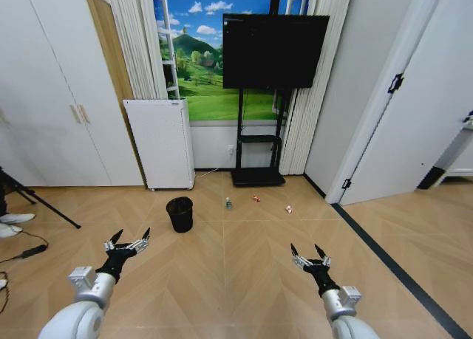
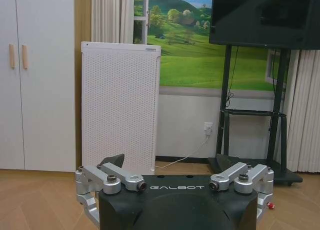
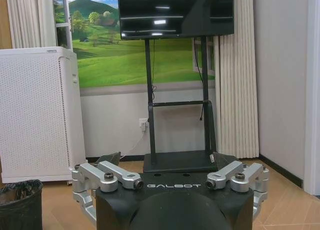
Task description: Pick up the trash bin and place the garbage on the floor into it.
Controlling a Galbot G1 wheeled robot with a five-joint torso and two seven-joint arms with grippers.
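Trash bin (image 1: 179, 213) standing near floor's (image 1: 244, 272) far edge, garbage (image 1: 256, 201) lying alongside; left gripper (image 1: 130, 240) and right gripper (image 1: 310, 253) hovering, fingers spread, over bare boards.

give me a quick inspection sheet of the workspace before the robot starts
surface: herringbone wood floor, dark strip on the right
job's things: trash bin upright; bottle, red wrapper, white-and-red piece lying right of it
clutter: tripod leg at left
grippers: left gripper and right gripper raised, jaws open, empty
cables: cord to wall socket; black cable at left
surroundings: white perforated appliance, TV on stand, wardrobe doors
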